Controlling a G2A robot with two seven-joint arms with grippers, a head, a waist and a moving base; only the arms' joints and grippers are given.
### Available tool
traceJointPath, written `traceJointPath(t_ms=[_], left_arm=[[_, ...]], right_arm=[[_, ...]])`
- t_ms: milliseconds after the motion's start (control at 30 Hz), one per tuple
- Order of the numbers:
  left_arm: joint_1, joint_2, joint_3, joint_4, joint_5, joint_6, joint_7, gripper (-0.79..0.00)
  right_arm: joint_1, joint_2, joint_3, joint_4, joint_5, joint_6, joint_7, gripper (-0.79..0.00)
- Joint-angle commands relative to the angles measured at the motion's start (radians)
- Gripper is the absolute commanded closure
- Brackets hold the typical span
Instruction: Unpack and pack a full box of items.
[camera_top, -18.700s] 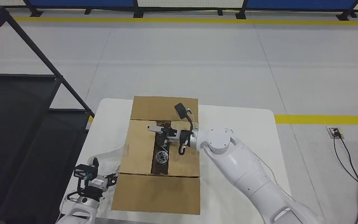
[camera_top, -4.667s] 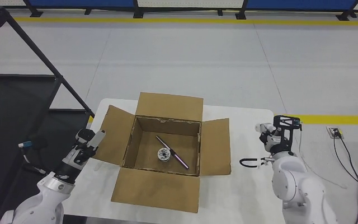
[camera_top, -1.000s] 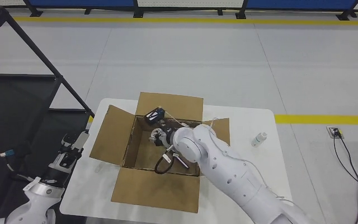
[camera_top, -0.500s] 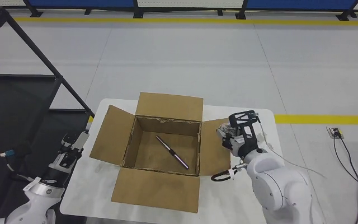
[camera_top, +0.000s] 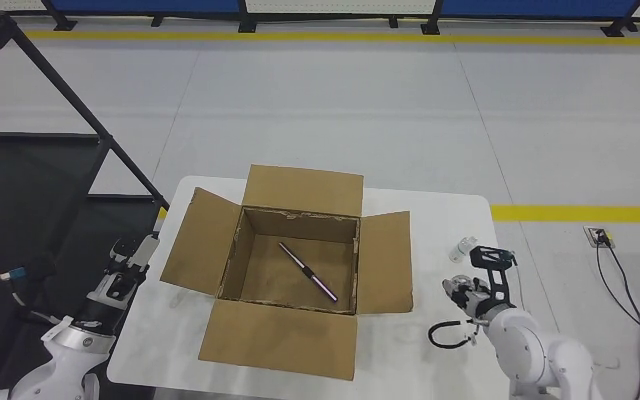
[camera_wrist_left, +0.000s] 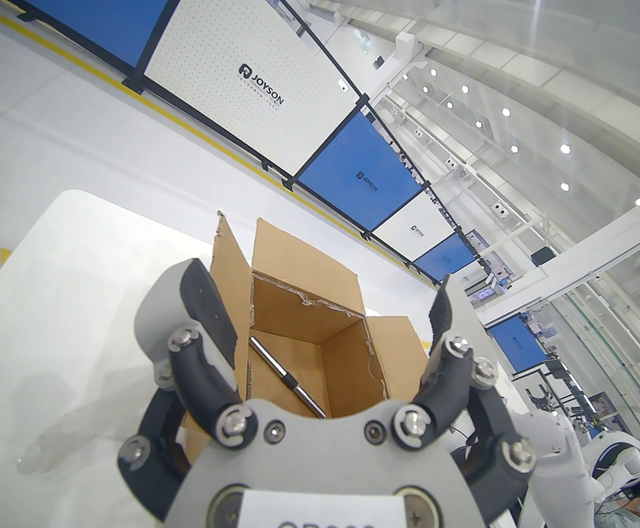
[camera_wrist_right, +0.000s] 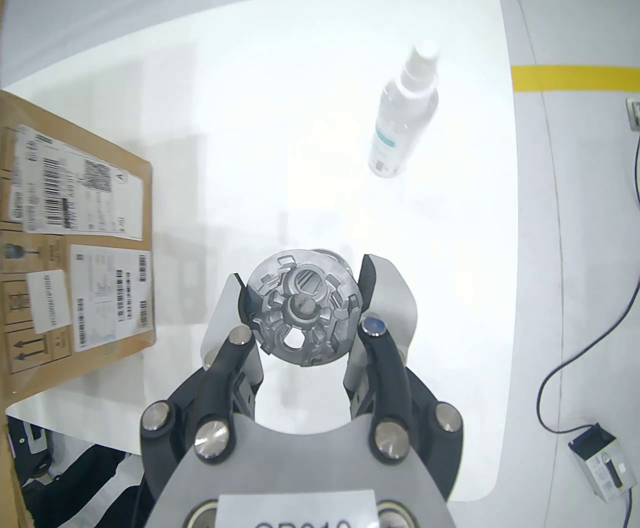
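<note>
Clamping a round cast-metal part (camera_wrist_right: 302, 310) between its two fingers, the right gripper (camera_wrist_right: 305, 292) hangs over the tabletop (camera_wrist_right: 250, 125) close to the right edge, roughly midway between the back and front corners; in the top view this gripper (camera_top: 468, 292) sits well clear of the cardboard box (camera_top: 385, 262). The part, a grey disc with spokes and cut-outs, faces the wrist camera, and the fingers press on its rim from opposite sides. Whether it touches the tabletop cannot be told. Just beyond it toward the back edge, a clear spray bottle (camera_wrist_right: 402, 120) stands upright near the right edge, its white cap pointing up; from above, the bottle (camera_top: 463, 248) stands apart from the box's right flap. The box stands in the middle of the tabletop with all four flaps folded outward, and the right flap (camera_wrist_right: 75, 225) carries shipping labels. On the box floor a slim metal rod (camera_top: 308, 271) lies on a slant, from the back left toward the right wall. The left gripper (camera_wrist_left: 322, 295) is spread wide and holds nothing; it sits off the left edge about midway along it, aimed at the box (camera_wrist_left: 300, 295), with the rod (camera_wrist_left: 287, 375) in sight between its fingers.
</note>
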Motion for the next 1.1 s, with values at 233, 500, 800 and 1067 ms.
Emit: traceJointPath(t_ms=[233,500,800,1067], left_arm=[[0.000,0.000,0.000,0.000,0.000,0.000,0.000,-0.785],[0.000,0.000,0.000,0.000,0.000,0.000,0.000,-0.785],[0.000,0.000,0.000,0.000,0.000,0.000,0.000,-0.785],[0.000,0.000,0.000,0.000,0.000,0.000,0.000,-0.785]], right_arm=[[0.065,0.008,0.019,0.193,-0.010,0.022,-0.019,0.000],[0.109,0.013,0.014,0.284,0.021,0.010,-0.045,-0.351],[0.101,0.019,0.015,0.261,0.030,0.019,-0.047,-0.742],[0.055,0.020,-0.008,-0.007,0.017,0.029,-0.136,-0.785]])
